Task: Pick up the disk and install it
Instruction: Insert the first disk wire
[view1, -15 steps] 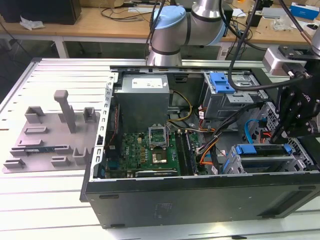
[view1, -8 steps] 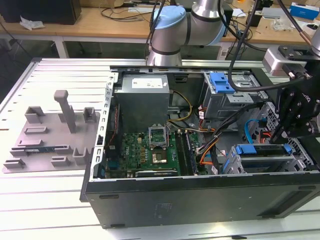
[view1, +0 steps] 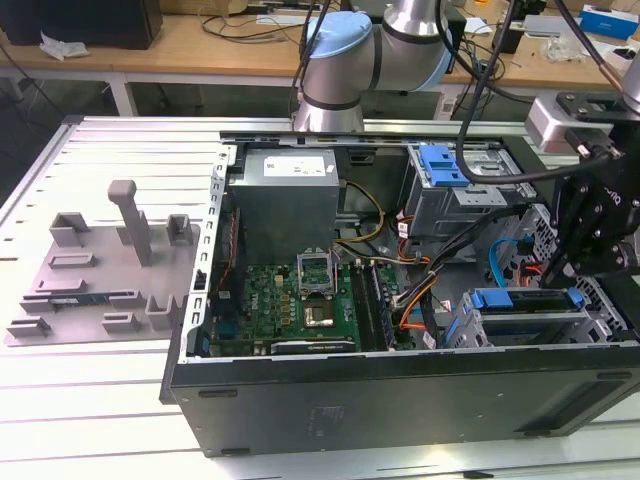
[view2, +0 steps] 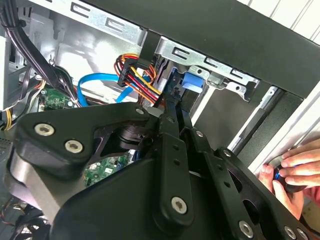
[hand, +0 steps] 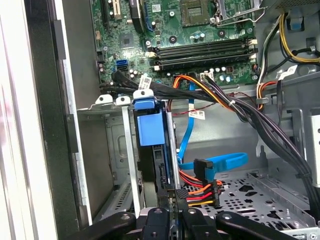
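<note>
— One arm (view1: 365, 55), one gripper (view1: 560, 265), one open computer case (view1: 400, 385). That was the exterior view?

— Yes. I counted two blue brackets there: a spare one (view1: 445, 165) in the far drive cage, and the disk (view1: 525, 299) in the near cage at the exterior view's right, with the gripper just above it. One green motherboard (view1: 290, 295) lay in the middle, and one grey fixture plate (view1: 90, 270) sat outside the case, at the exterior view's left.

— And the second wrist view?

— It gave what the exterior view did not: one person's hands holding a small dark object beside the case. The two black fingers (view2: 167, 130) ran up to the disk's blue tab (view2: 192, 82), beside one blue cable (view2: 95, 82).

— How wide was the gripper?

— Nearly closed. In the first wrist view the fingers (hand: 186, 200) were drawn close together on the thin edge of the disk (hand: 149, 125), which stood upright in its cage, partway in. That view also showed the motherboard (hand: 200, 30) beyond it and the blue cable (hand: 215, 162) alongside.
</note>
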